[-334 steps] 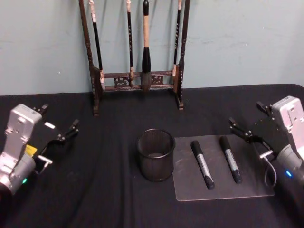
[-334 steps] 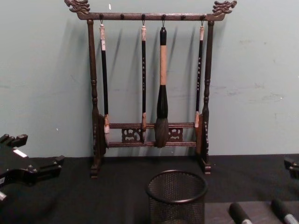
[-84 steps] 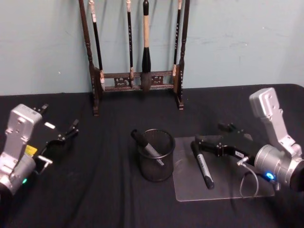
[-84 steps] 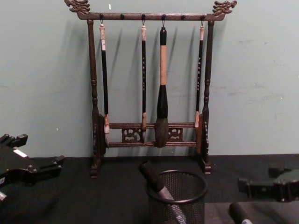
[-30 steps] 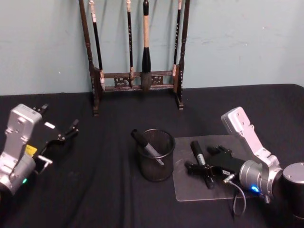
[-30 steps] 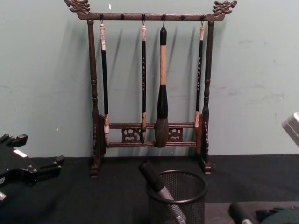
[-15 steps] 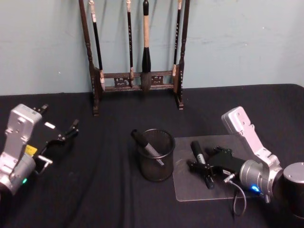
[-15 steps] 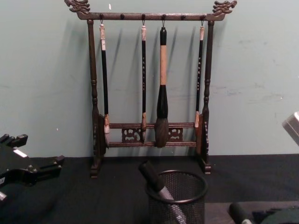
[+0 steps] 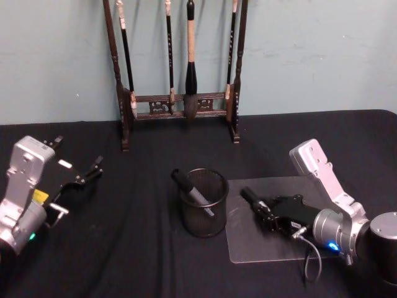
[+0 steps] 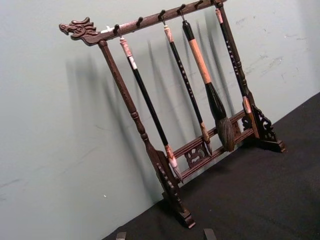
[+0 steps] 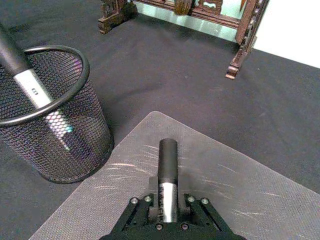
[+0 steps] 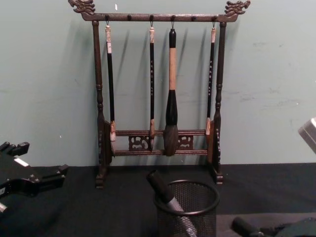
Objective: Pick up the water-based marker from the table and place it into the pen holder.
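- Left pincer: spread and holding nothing, parked well left of the holder above the surface. Low risk, unless it swings in toward the holder.
- Holder: upright, with a stowed marker leaning inside and its cap end poking over the left rim. Likely trouble: the incoming one strikes that cap or the rim. The mesh cup looks light, so a sideways knock could shove or tip it.
- Rack: behind the holder, well apart. Only a high, wide carry would reach it.
- Marker: just right of the holder, over the mat, with its free end aimed toward the back, past the holder's right side.
- Right pincer: pinching the marker near its middle, so the cap and a short piece of barrel stick out ahead. Cannot tell whether the barrel is clear of the mat.
- Judged risks: the mid-barrel grip could let the barrel pivot or droop. The tip could then catch the mesh wall below the rim. Letting go while it is near level would leave it lying across the rim, not inside.
- Mat: smooth sheet. A dropped marker would probably roll away from the holder.
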Controlling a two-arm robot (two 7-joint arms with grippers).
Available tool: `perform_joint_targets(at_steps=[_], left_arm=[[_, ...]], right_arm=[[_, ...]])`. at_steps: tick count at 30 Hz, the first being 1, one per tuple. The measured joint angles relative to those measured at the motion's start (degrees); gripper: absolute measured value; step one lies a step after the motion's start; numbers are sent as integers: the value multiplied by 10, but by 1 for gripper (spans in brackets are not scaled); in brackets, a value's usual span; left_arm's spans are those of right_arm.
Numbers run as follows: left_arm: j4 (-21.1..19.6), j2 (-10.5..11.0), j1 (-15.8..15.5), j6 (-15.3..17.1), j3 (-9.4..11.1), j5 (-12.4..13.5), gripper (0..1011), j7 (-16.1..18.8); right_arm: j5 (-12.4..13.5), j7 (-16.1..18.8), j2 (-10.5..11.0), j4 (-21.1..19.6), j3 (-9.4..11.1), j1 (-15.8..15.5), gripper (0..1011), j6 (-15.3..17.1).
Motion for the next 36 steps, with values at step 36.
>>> perform_joint_targets(at_steps=[36], left_arm=[[0, 0, 0, 0, 0, 0, 1001, 0]], right_arm=[[33, 6, -11, -24, 61, -2, 214, -138]])
